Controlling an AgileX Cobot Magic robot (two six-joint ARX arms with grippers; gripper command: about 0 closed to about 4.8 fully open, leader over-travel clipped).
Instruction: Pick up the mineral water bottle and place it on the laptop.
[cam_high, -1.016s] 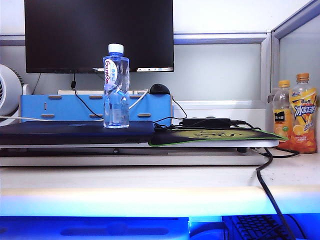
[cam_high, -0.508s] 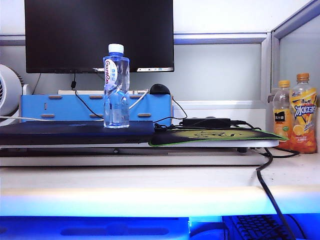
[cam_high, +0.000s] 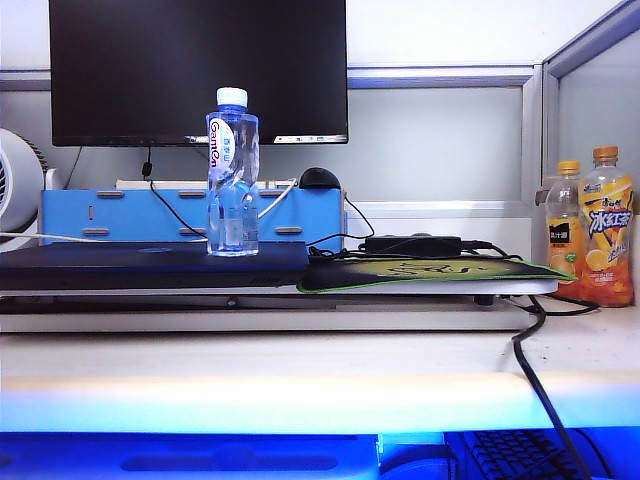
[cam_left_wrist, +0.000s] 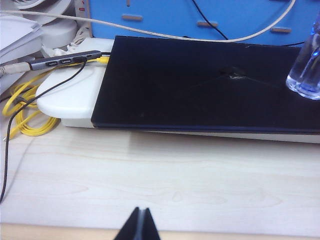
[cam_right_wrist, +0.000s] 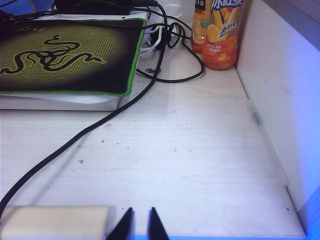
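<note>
The mineral water bottle (cam_high: 232, 175), clear with a white cap, stands upright on the laptop (cam_high: 150, 265), a flat dark slab at the left of the desk. The left wrist view shows the bottle's base (cam_left_wrist: 306, 70) resting on the laptop's lid (cam_left_wrist: 200, 85) near one end. My left gripper (cam_left_wrist: 140, 210) hangs over bare desk in front of the laptop, its fingers pressed together and empty. My right gripper (cam_right_wrist: 141, 210) is low over the desk near the partition, its tips a narrow slit apart with nothing between them. Neither gripper shows in the exterior view.
A green-edged mouse mat (cam_high: 430, 272) lies beside the laptop, with black cables (cam_right_wrist: 100, 127) trailing over the desk. Two orange drink bottles (cam_high: 598, 225) stand against the right partition (cam_right_wrist: 280, 85). A black monitor (cam_high: 198, 70) and a blue box (cam_high: 130, 212) stand behind. A yellow cable (cam_left_wrist: 25, 112) coils beside the laptop.
</note>
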